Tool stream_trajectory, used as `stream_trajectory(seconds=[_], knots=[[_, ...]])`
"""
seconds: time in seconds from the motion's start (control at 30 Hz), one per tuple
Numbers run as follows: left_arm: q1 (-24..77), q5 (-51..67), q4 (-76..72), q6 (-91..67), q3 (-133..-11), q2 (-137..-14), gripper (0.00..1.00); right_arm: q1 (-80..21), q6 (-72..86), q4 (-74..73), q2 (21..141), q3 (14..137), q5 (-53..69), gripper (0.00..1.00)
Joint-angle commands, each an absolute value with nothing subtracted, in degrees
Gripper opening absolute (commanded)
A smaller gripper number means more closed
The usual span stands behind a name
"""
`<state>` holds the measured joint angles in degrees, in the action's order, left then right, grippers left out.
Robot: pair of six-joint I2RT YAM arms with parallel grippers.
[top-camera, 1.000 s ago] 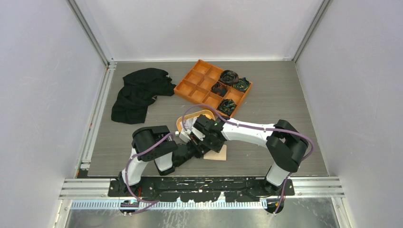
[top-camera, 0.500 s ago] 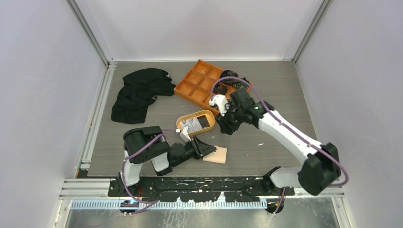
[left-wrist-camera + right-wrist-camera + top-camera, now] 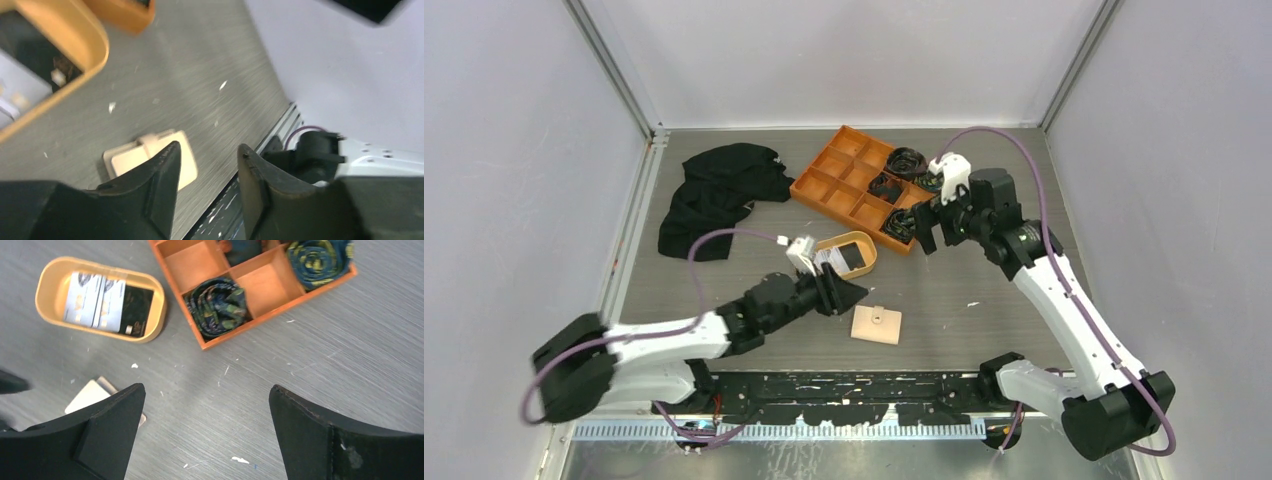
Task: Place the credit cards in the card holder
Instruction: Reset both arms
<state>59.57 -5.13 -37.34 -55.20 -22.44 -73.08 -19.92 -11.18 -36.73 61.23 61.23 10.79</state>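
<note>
The left gripper (image 3: 849,295) hovers near the folded card holder (image 3: 876,324) lying on the tabletop (image 3: 984,300), its jaws partly apart and empty. The right gripper (image 3: 205,400) hangs above with jaws spread wide, gripping nothing. The credit cards (image 3: 107,302) lie in the oval orange dish (image 3: 50,280).

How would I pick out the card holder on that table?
On the grey wood-grain table, find the oval orange dish near the middle. Just toward the table's near edge lies the small beige leather-like card holder, flat and apart from the dish: the only pale tan square there.
</note>
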Motion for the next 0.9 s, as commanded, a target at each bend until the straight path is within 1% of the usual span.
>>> stream_trajectory(seconds=[0.0,0.13,0.17,0.23,0.33,0.4,0.5,0.67,0.73,0.87], knots=[[60.05,-13.2,-5.19,-35.7,-29.15,-54.62,0.54,-19.15,-3.39,-34.28,59.68,67.89,2.34,0.99],[59.55,-17.5,5.07,-30.18,-31.21,-42.98,0.93,-19.07,-4.89,-40.71,60.35,75.7,9.99,1.0],[59.31,-17.58,6.87,-29.65,-32.1,-40.45,0.99,-19.07,-4.53,-41.9,60.48,77.38,11.89,1.0],[58.94,-15.97,9.39,-28.16,-34.03,-36.3,1.0,-19.07,-1.47,-41.98,60.0,79.03,13.3,1.0],[58.8,-14.21,13.41,-26.82,-38.13,-31.35,1.0,-19.01,6.8,-40.52,59.36,79.42,7.94,1.0],[58.64,-13.96,15.96,-26.52,-40.71,-29.34,1.0,-18.9,9.68,-39.68,58.52,79.0,4.59,1.0],[58.63,-14.56,19.24,-25.94,-44.14,-28.41,1.0,-18.4,8.99,-40.33,57.8,79.57,3.38,0.99],[58.72,-16.02,25.32,-23.1,-49.3,-31.13,1.0,-16.88,7.51,-40.86,57.55,79.66,4.18,0.99],[58.65,-16.1,25.66,-22.53,-49.72,-31.43,1.0,-16.17,5.12,-41.73,57.36,79.54,7.04,1.0],[58.66,-15.59,24.95,-22.16,-49.47,-31.51,1.0,-14.85,5.22,-41.63,56.83,78.68,10.9,0.99]])
